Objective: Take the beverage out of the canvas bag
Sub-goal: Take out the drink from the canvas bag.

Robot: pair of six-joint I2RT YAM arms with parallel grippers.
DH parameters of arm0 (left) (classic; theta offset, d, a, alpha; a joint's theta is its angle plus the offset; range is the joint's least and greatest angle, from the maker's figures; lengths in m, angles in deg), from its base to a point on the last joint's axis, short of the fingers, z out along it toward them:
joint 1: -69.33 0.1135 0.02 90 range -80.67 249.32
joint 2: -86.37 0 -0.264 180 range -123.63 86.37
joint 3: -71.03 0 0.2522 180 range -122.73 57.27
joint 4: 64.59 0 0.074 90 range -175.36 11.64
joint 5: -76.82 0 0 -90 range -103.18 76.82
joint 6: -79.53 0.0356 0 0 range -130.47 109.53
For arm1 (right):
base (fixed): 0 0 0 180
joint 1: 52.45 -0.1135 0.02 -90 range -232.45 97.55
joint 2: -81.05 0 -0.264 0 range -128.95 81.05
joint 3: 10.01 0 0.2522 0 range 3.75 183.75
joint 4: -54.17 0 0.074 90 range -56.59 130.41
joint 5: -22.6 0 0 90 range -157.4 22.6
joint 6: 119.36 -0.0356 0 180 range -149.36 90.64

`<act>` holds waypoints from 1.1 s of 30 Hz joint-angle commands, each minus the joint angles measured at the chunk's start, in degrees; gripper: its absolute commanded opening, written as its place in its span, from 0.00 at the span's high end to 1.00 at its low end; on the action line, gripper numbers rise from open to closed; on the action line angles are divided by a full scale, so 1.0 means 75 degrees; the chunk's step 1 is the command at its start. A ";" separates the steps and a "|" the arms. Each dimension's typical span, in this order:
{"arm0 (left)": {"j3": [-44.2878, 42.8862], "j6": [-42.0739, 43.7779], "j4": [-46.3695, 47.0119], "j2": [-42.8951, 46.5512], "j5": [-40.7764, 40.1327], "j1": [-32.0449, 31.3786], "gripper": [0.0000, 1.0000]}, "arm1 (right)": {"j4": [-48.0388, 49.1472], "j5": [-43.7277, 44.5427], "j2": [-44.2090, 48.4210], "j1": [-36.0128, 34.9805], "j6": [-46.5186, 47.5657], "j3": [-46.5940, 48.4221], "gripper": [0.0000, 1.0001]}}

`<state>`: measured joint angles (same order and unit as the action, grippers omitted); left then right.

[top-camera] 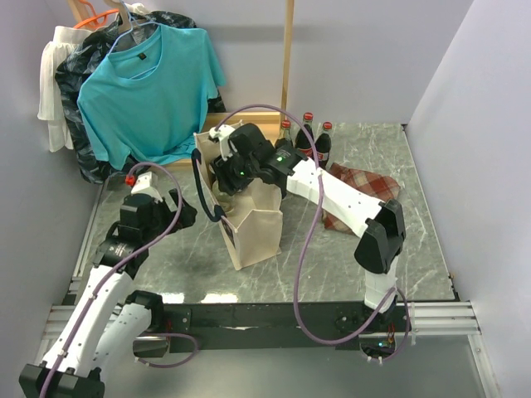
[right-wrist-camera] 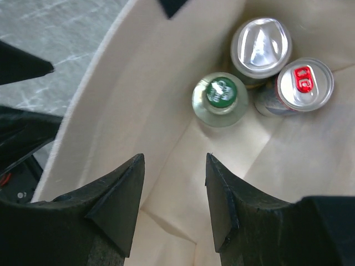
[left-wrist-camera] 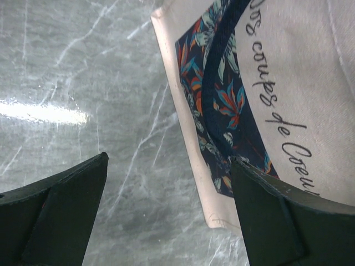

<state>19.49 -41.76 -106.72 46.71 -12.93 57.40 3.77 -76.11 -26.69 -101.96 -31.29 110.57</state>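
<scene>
The canvas bag [top-camera: 253,228] stands open in the middle of the table, cream with a navy handle [left-wrist-camera: 222,50] and a floral patch. My right gripper [top-camera: 226,176] hangs over its mouth, pointing down inside. In the right wrist view the right gripper [right-wrist-camera: 175,160] is open with nothing between its fingers. Below it, on the bag's floor, stand a green-capped bottle [right-wrist-camera: 219,98], a silver-topped can [right-wrist-camera: 260,44] and a can with a red tab [right-wrist-camera: 304,82]. My left gripper [top-camera: 184,214] [left-wrist-camera: 169,166] is open beside the bag's left side, with the bag's edge [left-wrist-camera: 188,138] near its right finger.
Three dark bottles with red caps [top-camera: 305,137] stand behind the bag at the back of the table. A red plaid cloth [top-camera: 365,189] lies to the right under my right arm. A teal shirt [top-camera: 149,83] hangs at the back left.
</scene>
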 commanded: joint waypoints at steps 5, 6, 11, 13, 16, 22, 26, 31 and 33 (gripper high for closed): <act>-0.0388 -0.0187 -0.0051 -0.0044 -0.0548 -0.0308 0.04 | 0.0421 -0.0514 -0.0060 0.0227 0.0059 0.0019 0.45; -0.0377 -0.0211 -0.0062 -0.0033 -0.0584 -0.0332 0.04 | 0.0537 -0.0596 -0.0072 0.0250 0.0035 -0.0017 0.44; -0.0377 -0.0223 -0.0074 -0.0126 -0.0713 -0.0437 0.04 | 0.0632 -0.1088 -0.0200 0.0368 0.0000 0.0111 0.43; -0.0412 -0.0211 -0.0098 -0.0208 -0.0678 -0.0473 0.04 | 0.0410 -0.1019 -0.0376 0.0368 0.0105 0.0264 0.43; -0.0412 -0.0211 -0.0098 -0.0290 -0.0666 -0.0508 0.04 | 0.0175 -0.0983 -0.0680 0.0403 0.0187 0.0603 0.44; -0.0400 -0.0246 -0.0121 -0.0115 -0.0830 -0.0578 0.04 | -0.0024 -0.0855 -0.1091 0.0426 0.0385 0.1167 0.44; -0.0388 -0.0258 -0.0098 -0.0021 -0.0854 -0.0613 0.04 | -0.0048 -0.0772 -0.1196 0.0450 0.0387 0.1284 0.43; -0.0412 -0.0293 -0.0156 -0.0068 -0.0924 -0.0754 0.04 | -0.0060 -0.0620 -0.1337 0.0544 0.0375 0.1366 0.38; -0.0412 -0.0305 -0.0156 -0.0056 -0.0971 -0.0777 0.04 | -0.0025 -0.0632 -0.1361 0.0579 0.0363 0.1354 0.35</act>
<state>18.77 -43.18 -108.27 45.90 -18.87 52.29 3.13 -81.60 -36.38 -98.62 -29.26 118.27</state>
